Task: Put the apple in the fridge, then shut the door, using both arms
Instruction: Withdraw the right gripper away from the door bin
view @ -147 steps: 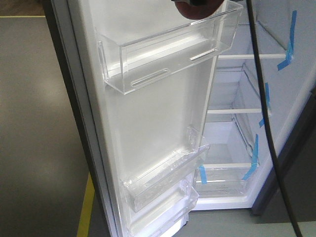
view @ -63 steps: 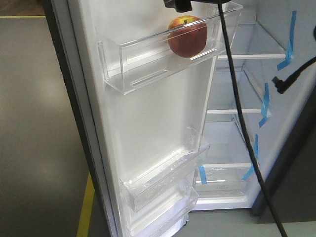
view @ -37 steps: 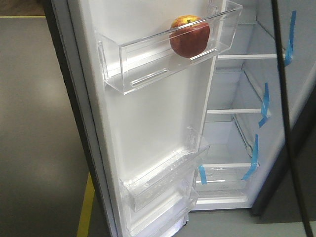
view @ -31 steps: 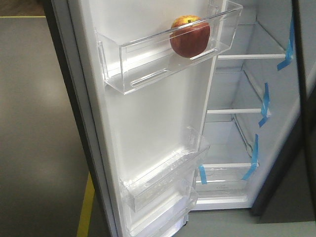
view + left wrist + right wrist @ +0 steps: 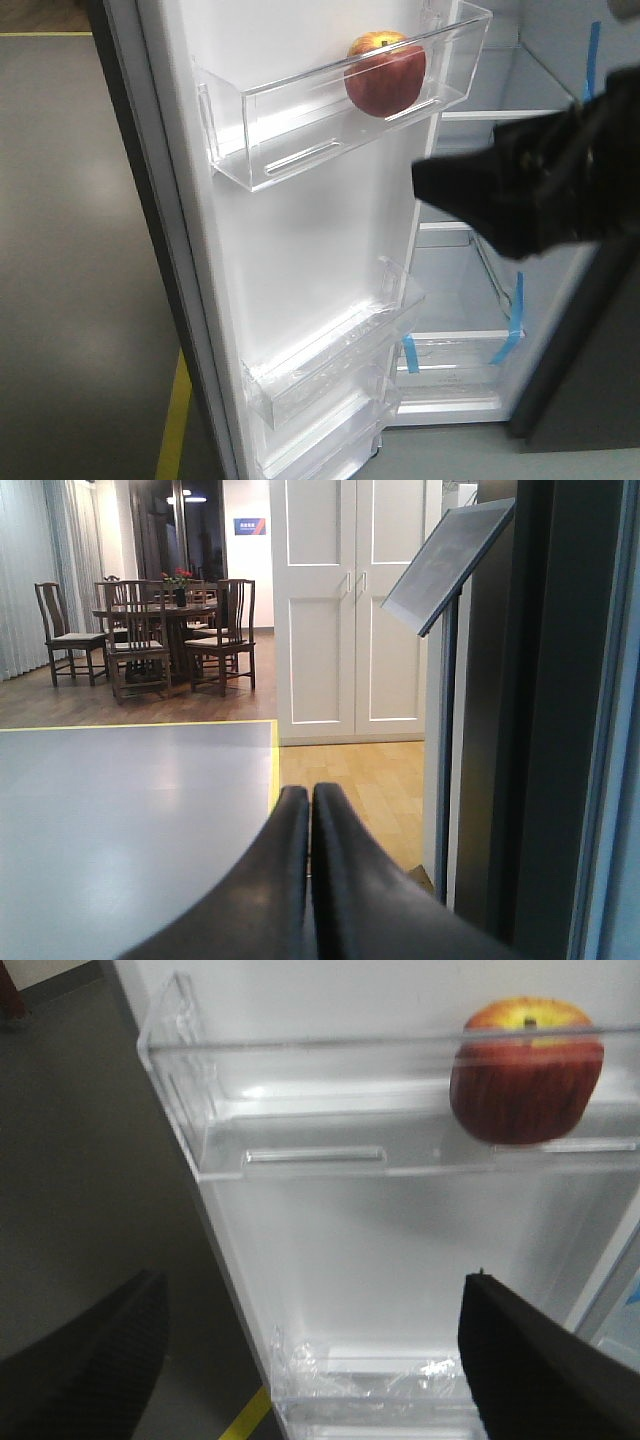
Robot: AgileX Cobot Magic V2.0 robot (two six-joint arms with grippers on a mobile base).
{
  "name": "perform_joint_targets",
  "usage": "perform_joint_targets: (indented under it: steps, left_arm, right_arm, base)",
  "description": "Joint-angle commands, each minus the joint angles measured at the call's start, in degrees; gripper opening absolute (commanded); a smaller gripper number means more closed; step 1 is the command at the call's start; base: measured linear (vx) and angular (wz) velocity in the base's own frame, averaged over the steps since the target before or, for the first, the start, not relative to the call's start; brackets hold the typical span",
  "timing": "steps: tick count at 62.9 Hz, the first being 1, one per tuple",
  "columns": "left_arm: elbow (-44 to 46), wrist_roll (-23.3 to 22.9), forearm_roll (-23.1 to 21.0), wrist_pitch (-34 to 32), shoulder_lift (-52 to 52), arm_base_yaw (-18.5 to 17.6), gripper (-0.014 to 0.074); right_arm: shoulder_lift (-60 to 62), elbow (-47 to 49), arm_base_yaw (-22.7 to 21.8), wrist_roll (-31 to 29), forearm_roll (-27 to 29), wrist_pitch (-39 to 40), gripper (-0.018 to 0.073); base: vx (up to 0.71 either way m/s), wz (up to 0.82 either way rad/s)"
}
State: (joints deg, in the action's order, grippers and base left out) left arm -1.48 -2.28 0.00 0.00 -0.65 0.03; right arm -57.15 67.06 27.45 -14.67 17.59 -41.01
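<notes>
While door [image 5: 300,260] gapes, round apple [image 5: 385,76], clear bin [image 5: 285,125]

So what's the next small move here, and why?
Probably draw the open right gripper back clear of the door, so it can swing: the apple rests untouched in the top bin, and the door stands wide open.

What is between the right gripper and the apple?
In the right wrist view, only the clear front wall of the upper door bin stands between the open right gripper and the apple.
</notes>
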Motion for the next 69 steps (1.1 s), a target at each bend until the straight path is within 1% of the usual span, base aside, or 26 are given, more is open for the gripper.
perform_joint_targets:
  steps: [1, 8, 19, 33, 43, 51, 64, 69]
  left_arm:
    - [-1.21, -0.68, 0.0, -4.41, -0.77, 0.15, -0.0006]
    - [-1.21, -0.68, 0.0, -4.41, -0.77, 0.15, -0.0006]
    - [-1.21, -0.68, 0.0, -4.41, -0.77, 0.15, -0.0006]
    - [-1.21, -0.68, 0.0, -4.41, -0.77, 0.15, -0.0006]
    - [-1.21, -0.68, 0.0, -4.41, -0.77, 0.15, -0.0006]
    - [-1.21, -0.68, 0.0, -4.41, -0.77, 0.15, -0.0006]
    - [-1.21, -0.68, 0.0, -4.41, -0.77, 0.15, -0.0006]
    - [-1.21, -0.68, 0.0, -4.41, -0.77, 0.15, -0.0006]
  right_arm:
    - [5.61, -6.01, 0.07, -0.58, 1.42, 5.31, 0.0582]
    - [12.04, -13.82, 0.07, -0.51, 1.58, 4.57, 0.0582]
    - [23.43, -24.83, 0.07, -0.51, 4.08, 3.61, 0.0582]
    - [35.82, -34.3, 0.07, -0.51, 5.86, -2.68, 0.0579]
    - [42.13, -38.02, 0.07, -0.46, 6.25, -6.52, 0.0579]
    - [45.49, -38.75, 0.07, -0.46, 7.5, -6.31, 0.0579]
    - [46.51, -38.75, 0.07, -0.46, 7.67, -10.28, 0.0579]
    - [46.51, -38.75, 0.07, -0.46, 8.01, -10.39, 0.0579]
  base:
    - [0.0, 0.0]
    - [0.0, 0.0]
    - [0.0, 0.0]
    - [0.0, 0.0]
    - [0.0, 0.0]
    - [0.0, 0.0]
    - [0.0, 0.0]
    - [0.0, 0.0]
